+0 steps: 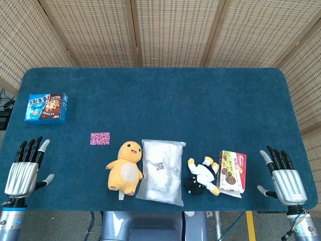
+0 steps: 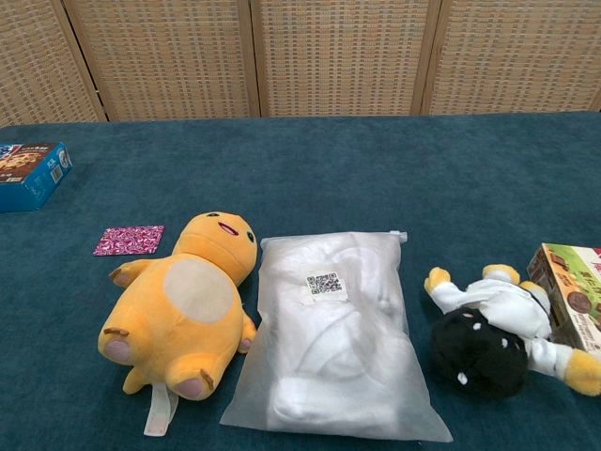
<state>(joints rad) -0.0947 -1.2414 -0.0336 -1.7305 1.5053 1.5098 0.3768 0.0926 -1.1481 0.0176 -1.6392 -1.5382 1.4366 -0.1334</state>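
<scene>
1. My left hand (image 1: 22,170) and right hand (image 1: 284,178) rest with fingers spread, holding nothing, at the lower corners.
2. Nearest my right hand, lower right, the cookie box (image 1: 233,171) looks light and stiff; I'd grasp its long sides.

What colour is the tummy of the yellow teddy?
The plush toy has a pale grey-white tummy, clearest in the chest view.

White bag (image 2: 333,343) bears a QR code label (image 2: 323,283); box print illegible.
</scene>
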